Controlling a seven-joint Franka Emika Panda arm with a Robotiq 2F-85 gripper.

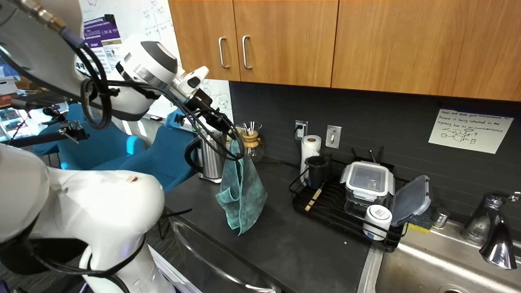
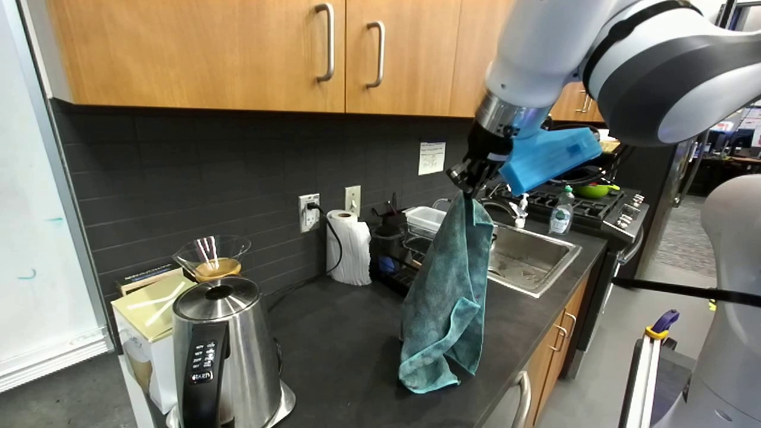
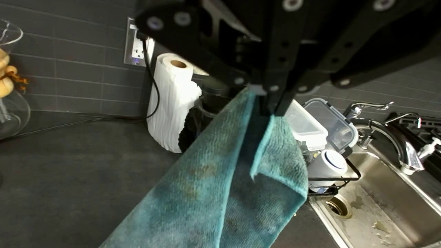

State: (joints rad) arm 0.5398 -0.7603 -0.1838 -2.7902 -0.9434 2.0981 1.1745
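Note:
A teal cloth [image 2: 443, 315] hangs from my gripper [image 2: 469, 193], which is shut on its upper end. In the wrist view the black fingertips of the gripper [image 3: 270, 112] pinch the cloth [image 3: 193, 193], and its folds spread downward with a dark brownish stain on one face. An exterior view also has the cloth [image 1: 243, 199] draped in loose folds over the dark counter [image 1: 285, 240]; whether its lowest corner touches the counter I cannot tell. Cables partly cover the gripper there.
A steel kettle [image 2: 238, 351] and a glass coffee maker [image 1: 253, 142] stand at the counter's end. Along the wall are a paper towel roll [image 3: 171, 103] and a black dish rack [image 1: 325, 207] holding containers [image 1: 368, 181]. Beyond lies the sink [image 2: 529, 255]; wooden cabinets [image 1: 285, 40] hang above.

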